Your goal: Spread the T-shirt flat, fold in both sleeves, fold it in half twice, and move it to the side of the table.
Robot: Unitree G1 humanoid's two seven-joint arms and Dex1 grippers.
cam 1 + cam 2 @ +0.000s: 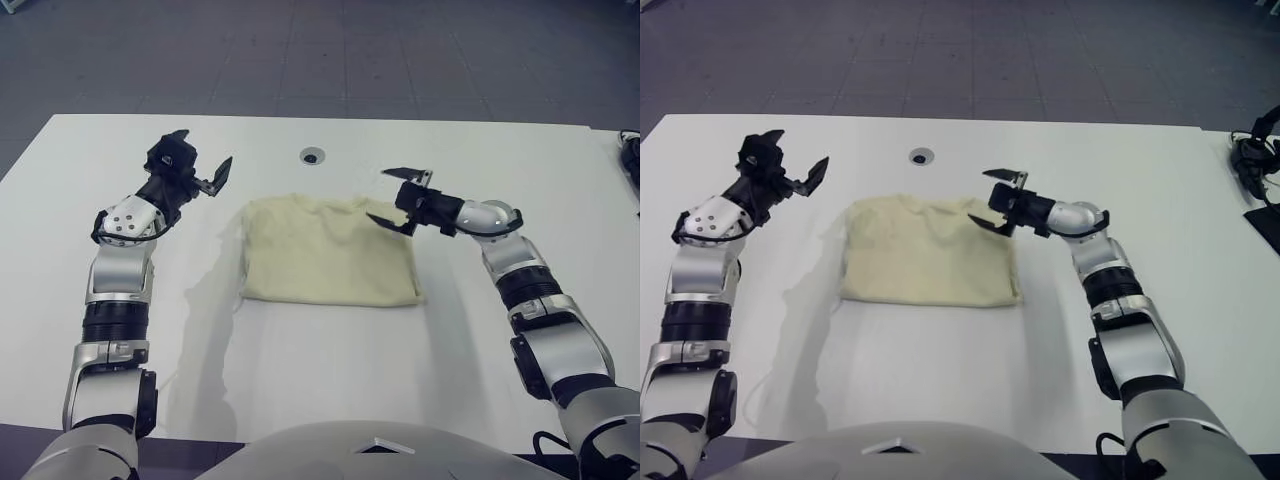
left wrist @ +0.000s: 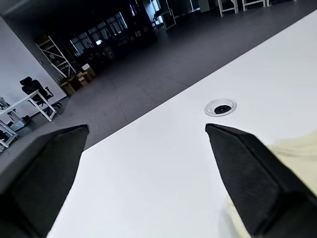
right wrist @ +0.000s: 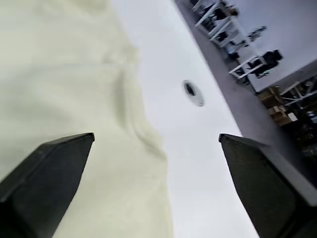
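A pale yellow T-shirt (image 1: 325, 250) lies folded into a rough rectangle in the middle of the white table (image 1: 300, 350). My left gripper (image 1: 200, 162) hovers open to the left of the shirt, above the table and apart from the cloth. My right gripper (image 1: 393, 197) is open at the shirt's far right corner, its lower finger over the fabric edge, holding nothing. In the right wrist view the T-shirt (image 3: 59, 99) spreads below the open fingers (image 3: 44, 168). The left wrist view has a corner of the T-shirt (image 2: 297, 146) beyond one of the fingers (image 2: 252, 173).
A round cable hole (image 1: 312, 155) sits in the table behind the shirt. Dark cables and gear (image 1: 1250, 160) lie at the table's far right edge. Bare table surface extends on both sides and in front of the shirt.
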